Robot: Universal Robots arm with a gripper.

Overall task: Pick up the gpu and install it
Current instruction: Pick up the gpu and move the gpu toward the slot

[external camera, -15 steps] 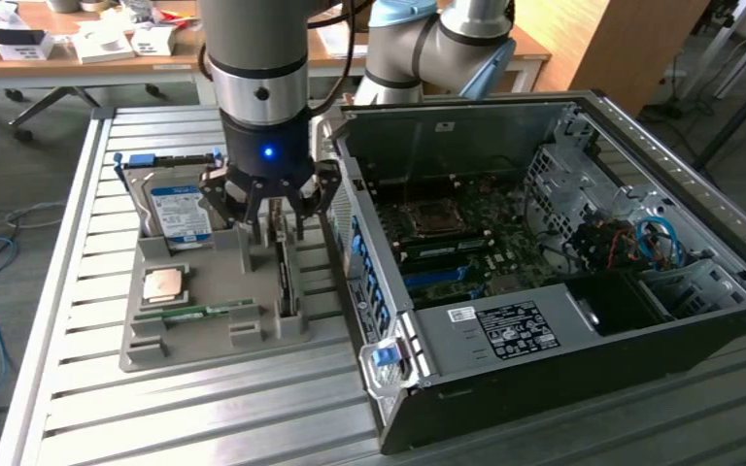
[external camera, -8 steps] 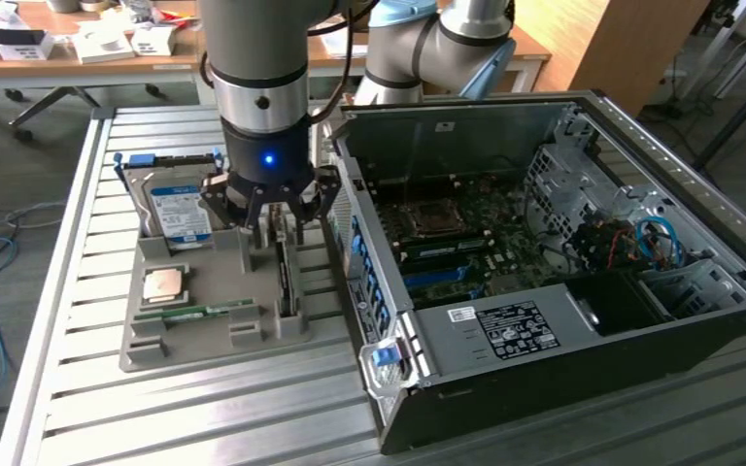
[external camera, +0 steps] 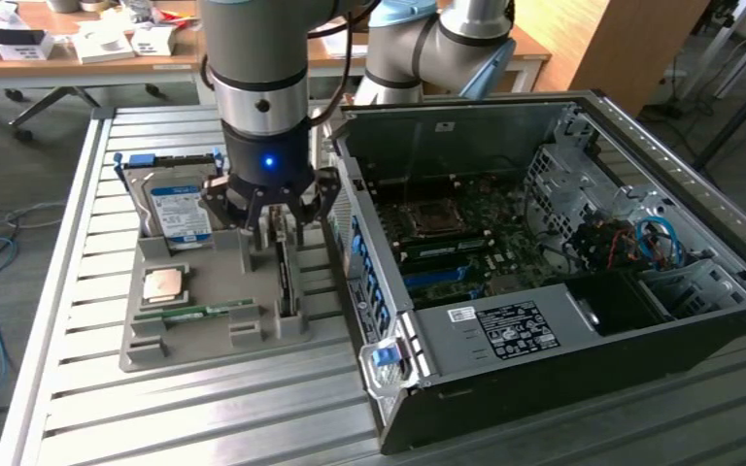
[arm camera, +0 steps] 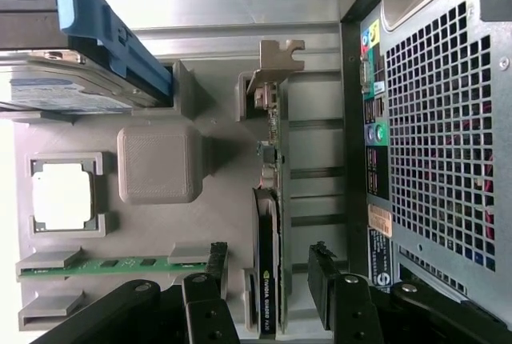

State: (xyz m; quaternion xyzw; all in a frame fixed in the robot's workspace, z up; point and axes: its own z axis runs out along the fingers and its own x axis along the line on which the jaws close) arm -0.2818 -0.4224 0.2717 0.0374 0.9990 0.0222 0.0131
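Observation:
The gpu (arm camera: pixel 270 168) stands on edge in a slot of the grey parts holder (arm camera: pixel 156 164), its silver end bracket (arm camera: pixel 276 60) at one end and its black fan side edge-on. My gripper (arm camera: pixel 268 272) is open, one black finger (arm camera: pixel 214 268) on each side of the card, not touching it. In the exterior view the gripper (external camera: pixel 271 229) hangs straight down over the gpu (external camera: pixel 287 283), close to the back of the open computer case (external camera: pixel 581 320).
The holder (external camera: pixel 205 335) also carries a silver hard drive with a blue label (external camera: pixel 179 209), a processor chip (external camera: pixel 166 284) and a green memory stick (external camera: pixel 198 313). The case's motherboard (external camera: pixel 457 243) lies exposed. All stands on a slatted metal table (external camera: pixel 152 417).

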